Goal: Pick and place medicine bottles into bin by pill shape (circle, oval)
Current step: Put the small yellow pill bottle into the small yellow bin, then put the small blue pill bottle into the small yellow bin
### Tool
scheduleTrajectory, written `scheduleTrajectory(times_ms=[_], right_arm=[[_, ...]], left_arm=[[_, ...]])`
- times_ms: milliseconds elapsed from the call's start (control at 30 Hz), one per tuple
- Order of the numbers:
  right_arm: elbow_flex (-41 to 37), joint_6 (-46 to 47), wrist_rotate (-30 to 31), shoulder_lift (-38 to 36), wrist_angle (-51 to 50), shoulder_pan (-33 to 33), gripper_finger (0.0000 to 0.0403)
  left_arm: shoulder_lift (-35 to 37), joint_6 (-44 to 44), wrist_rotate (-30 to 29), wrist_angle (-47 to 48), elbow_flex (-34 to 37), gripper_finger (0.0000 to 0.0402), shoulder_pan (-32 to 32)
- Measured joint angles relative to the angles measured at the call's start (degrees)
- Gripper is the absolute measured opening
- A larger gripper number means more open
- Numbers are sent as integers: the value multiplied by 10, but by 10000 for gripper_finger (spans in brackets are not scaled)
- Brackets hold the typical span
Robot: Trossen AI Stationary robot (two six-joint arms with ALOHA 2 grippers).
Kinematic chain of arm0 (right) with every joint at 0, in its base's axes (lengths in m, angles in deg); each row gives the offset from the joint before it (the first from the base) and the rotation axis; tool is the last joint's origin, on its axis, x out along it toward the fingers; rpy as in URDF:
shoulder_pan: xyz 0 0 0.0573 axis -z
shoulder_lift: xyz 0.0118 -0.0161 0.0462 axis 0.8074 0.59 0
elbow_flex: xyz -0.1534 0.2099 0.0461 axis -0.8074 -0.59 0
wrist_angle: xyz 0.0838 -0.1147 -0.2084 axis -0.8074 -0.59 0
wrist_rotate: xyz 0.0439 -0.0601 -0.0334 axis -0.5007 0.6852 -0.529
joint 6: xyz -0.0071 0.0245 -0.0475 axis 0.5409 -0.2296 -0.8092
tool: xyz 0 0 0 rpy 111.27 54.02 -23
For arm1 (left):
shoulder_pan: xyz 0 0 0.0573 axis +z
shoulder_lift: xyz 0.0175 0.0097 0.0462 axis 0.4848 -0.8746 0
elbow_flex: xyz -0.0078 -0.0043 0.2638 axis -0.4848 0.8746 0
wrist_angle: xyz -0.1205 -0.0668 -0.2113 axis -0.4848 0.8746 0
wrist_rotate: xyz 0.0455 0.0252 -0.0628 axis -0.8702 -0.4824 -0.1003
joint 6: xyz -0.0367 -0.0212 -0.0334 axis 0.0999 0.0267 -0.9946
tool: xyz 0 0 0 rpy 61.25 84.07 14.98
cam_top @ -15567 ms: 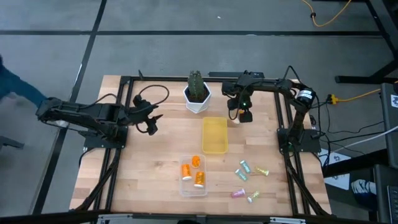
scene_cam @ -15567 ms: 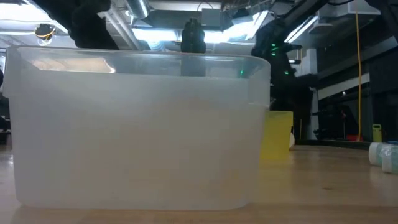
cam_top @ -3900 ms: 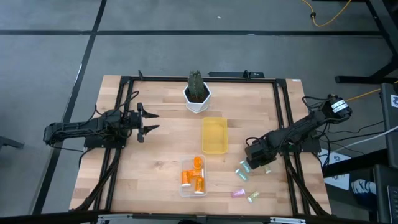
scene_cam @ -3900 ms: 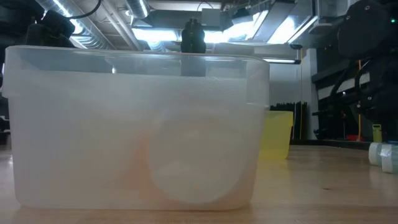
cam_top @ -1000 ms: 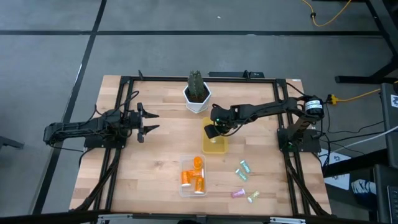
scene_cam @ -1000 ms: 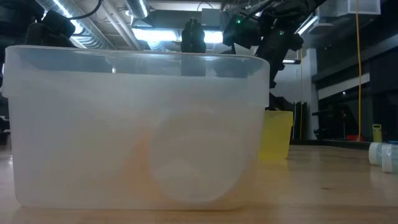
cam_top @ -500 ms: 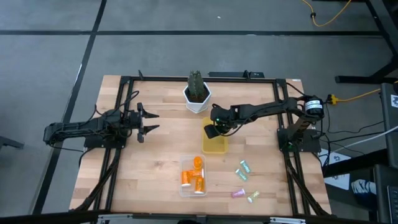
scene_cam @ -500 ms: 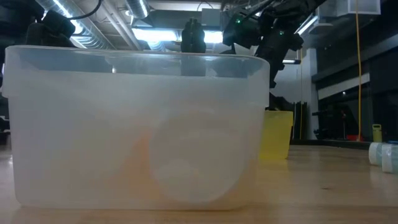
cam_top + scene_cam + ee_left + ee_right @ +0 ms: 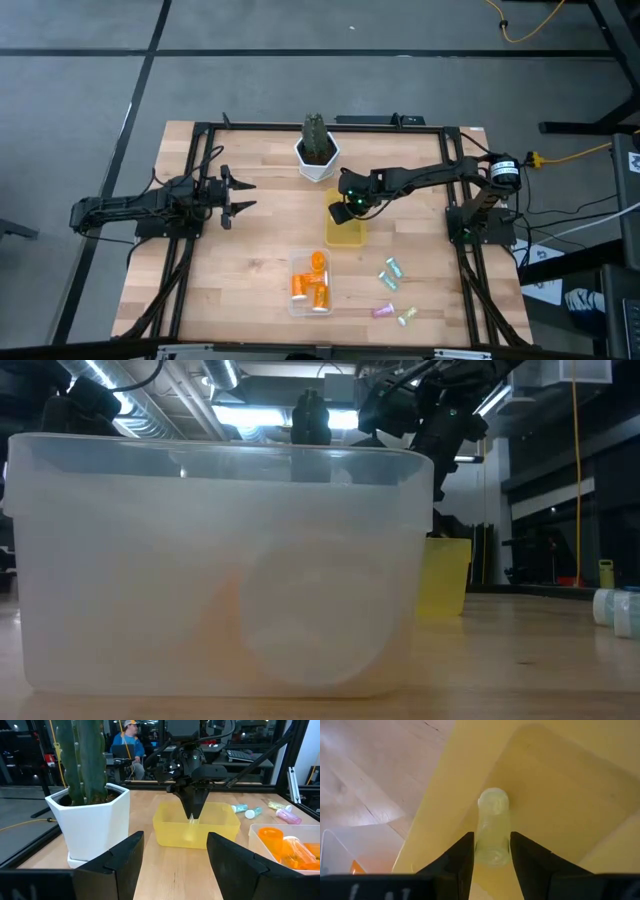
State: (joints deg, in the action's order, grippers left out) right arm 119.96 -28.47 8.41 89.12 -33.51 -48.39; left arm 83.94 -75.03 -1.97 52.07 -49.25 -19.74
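The right gripper hangs over the yellow bin near the tabletop's middle, fingers clamping a pale vial, so the drop seems next: open them, while the left gripper waits half open.

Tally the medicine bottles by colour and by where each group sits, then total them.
4 orange bottles in the clear bin
4 pale vials loose on the table
1 pale vial held in the right pincer over the yellow bin
Total: 9
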Motion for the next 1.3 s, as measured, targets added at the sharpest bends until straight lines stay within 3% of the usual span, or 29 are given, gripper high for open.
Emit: scheduleTrajectory(times_ms=[567,800,1100,1300], right_arm=[[0,-2,3,0,0,0,130],[4,30,-58,-4,-3,0,130],[50,-82,-60,-62,-7,-11,130],[68,-109,-115,-94,-4,-41,130]], left_arm=[[0,0,0,0,0,212,0],[0,0,0,0,0,212,0],[0,0,0,0,0,212,0],[0,0,0,0,0,212,0]])
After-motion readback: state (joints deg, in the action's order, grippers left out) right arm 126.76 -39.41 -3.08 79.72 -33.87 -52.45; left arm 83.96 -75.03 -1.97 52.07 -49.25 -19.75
